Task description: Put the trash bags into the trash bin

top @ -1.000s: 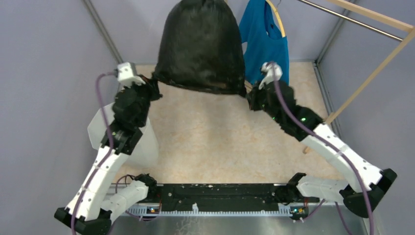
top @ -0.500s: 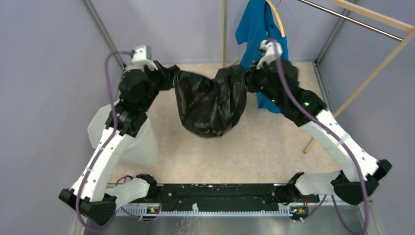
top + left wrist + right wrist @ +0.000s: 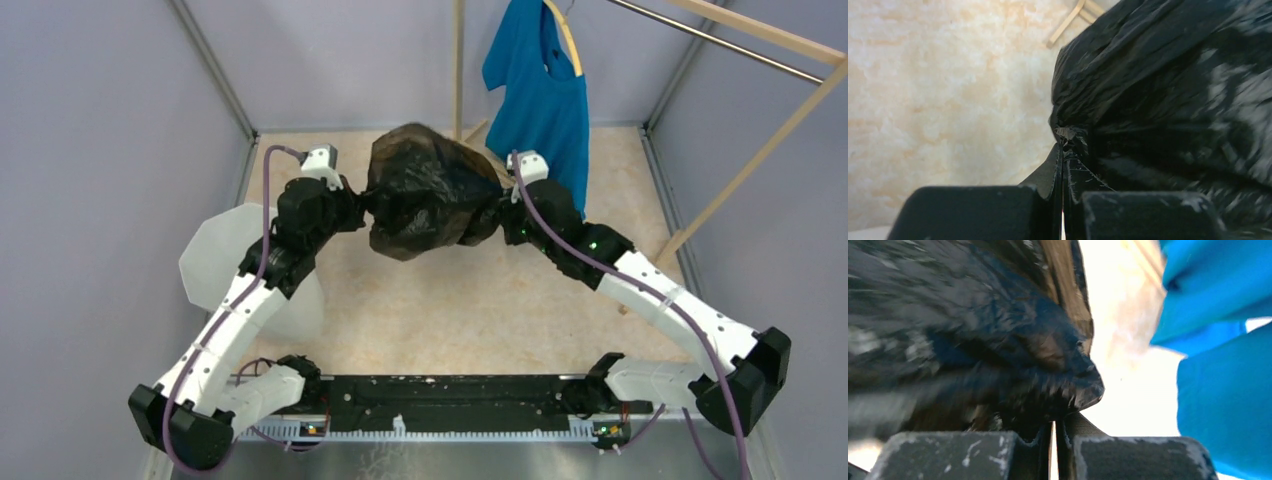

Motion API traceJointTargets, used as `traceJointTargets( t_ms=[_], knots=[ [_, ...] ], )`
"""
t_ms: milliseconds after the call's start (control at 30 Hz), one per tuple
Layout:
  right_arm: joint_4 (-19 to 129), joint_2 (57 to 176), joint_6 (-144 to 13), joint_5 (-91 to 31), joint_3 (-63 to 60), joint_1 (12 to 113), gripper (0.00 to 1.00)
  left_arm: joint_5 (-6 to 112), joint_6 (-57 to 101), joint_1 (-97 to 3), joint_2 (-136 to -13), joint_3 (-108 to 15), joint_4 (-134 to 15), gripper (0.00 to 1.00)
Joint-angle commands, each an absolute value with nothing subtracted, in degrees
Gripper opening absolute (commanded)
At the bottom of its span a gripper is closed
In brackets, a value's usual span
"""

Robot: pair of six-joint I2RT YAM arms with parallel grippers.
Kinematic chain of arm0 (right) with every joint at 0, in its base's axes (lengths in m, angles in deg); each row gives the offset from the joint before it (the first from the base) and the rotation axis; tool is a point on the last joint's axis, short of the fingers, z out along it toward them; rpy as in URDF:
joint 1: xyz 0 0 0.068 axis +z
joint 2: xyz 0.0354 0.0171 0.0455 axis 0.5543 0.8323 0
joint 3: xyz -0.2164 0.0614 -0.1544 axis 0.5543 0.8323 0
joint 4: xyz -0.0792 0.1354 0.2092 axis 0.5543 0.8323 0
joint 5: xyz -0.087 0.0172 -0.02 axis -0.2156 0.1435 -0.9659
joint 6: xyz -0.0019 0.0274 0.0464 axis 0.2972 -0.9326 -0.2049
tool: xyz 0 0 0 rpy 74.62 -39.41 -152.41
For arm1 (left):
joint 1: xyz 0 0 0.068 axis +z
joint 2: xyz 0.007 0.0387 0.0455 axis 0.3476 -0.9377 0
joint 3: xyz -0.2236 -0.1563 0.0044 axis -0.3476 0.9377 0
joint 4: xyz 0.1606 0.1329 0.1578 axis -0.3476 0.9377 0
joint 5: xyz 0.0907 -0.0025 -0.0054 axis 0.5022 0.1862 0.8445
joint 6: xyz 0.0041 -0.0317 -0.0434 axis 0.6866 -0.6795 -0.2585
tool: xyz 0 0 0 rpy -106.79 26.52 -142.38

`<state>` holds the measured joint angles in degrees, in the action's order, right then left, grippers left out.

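Clamped on folds of the trash bag [image 3: 430, 190] at either end: left gripper [image 3: 358, 208] and right gripper [image 3: 500, 215]. Hangs bunched between them, long axis left to right. To the left and nearer, seemingly part hidden by the left arm [image 3: 245, 300]: trash bin [image 3: 210, 255], closest to that side.
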<state>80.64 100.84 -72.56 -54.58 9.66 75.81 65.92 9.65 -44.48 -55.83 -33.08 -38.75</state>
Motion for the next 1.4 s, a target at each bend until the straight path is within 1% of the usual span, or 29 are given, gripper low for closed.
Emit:
traceJointTargets(
  t_ms=[0, 100, 200, 300, 367, 400, 467, 533, 567, 600, 667, 700, 733, 800, 867, 900, 1000, 1067, 1133, 1200, 1367],
  knots=[
    [80.2, 100.5, -74.5, -51.2, 14.1, 75.9, 0.0, 65.0, 9.6, -44.5, -54.6, -34.9, -38.0, 0.0],
    [80.7, 102.1, -75.4, -45.5, 16.0, 75.9, 0.0, 63.7, 11.5, -44.5, -55.4, -37.7, -35.3, 0.0],
    [81.3, 99.6, -71.8, -35.5, 15.8, 75.9, 0.0, 57.2, 15.1, -44.5, -54.2, -42.2, -34.0, 0.0],
    [83.4, 94.5, -68.3, -21.5, 11.5, 75.9, 0.0, 52.9, 17.8, -44.5, -51.5, -48.7, -33.3, 0.0],
    [82.7, 91.7, -69.7, -14.9, 6.6, 75.9, 0.0, 56.6, 17.3, -44.5, -50.6, -52.9, -33.4, 0.0],
    [80.6, 90.8, -71.9, -13.9, 3.8, 75.9, 0.0, 59.7, 16.6, -44.5, -51.2, -55.0, -33.3, 0.0],
    [76.9, 91.1, -78.0, -20.2, -1.2, 75.1, 0.0, 65.8, 16.2, -44.5, -55.0, -58.9, -32.4, 0.0],
    [79.1, 96.4, -84.3, -26.1, -7.5, 68.9, 0.0, 70.5, 17.1, -44.5, -62.1, -62.6, -29.3, 0.0],
    [80.9, 100.3, -87.4, -25.8, -9.6, 62.3, 0.0, 73.3, 17.9, -44.5, -67.2, -65.7, -25.8, 0.0],
    [83.0, 104.3, -89.2, -25.3, -10.7, 58.7, 0.0, 75.8, 18.2, -44.4, -73.2, -69.5, -20.4, 0.0],
    [89.5, 111.2, -85.0, -26.8, -11.4, 57.2, 0.0, 77.8, 15.6, -44.4, -85.2, -77.7, -5.1, 0.0],
    [91.1, 112.8, -82.5, -27.8, -9.9, 58.5, 0.0, 78.8, 14.8, -44.6, -88.7, -77.4, -0.4, 0.0],
    [91.2, 112.5, -80.9, -30.4, -4.8, 60.7, 0.0, 78.2, 15.3, -44.7, -88.5, -73.3, -0.6, 0.0],
    [87.6, 108.4, -78.5, -33.4, 5.0, 65.3, 0.0, 73.8, 18.2, -44.6, -81.2, -61.5, -8.9, 0.0],
    [85.7, 103.0, -77.0, -33.2, 12.2, 68.7, 0.0, 69.8, 19.9, -44.6, -74.1, -52.8, -14.3, 0.0],
    [85.7, 101.0, -76.3, -31.9, 14.5, 69.7, 0.0, 67.6, 20.5, -44.6, -71.1, -51.1, -14.9, 0.0],
    [86.7, 94.7, -74.7, -28.5, 16.7, 70.3, 0.0, 60.9, 22.3, -44.6, -63.8, -50.5, -15.8, 0.0],
    [86.5, 91.3, -74.7, -28.1, 15.0, 70.3, 0.0, 57.2, 22.6, -44.6, -59.6, -50.6, -18.7, 0.0],
    [86.7, 90.4, -74.8, -27.1, 11.5, 70.3, 0.0, 55.1, 22.6, -44.6, -57.7, -52.0, -21.1, 0.0],
    [87.0, 90.9, -74.5, -26.5, 8.0, 70.3, 0.0, 55.4, 22.2, -44.6, -57.7, -54.5, -21.7, 0.0],
    [87.9, 91.6, -74.4, -31.9, 3.8, 70.3, 0.0, 62.2, 21.6, -44.6, -58.1, -60.8, -21.2, 0.0]
  ],
)
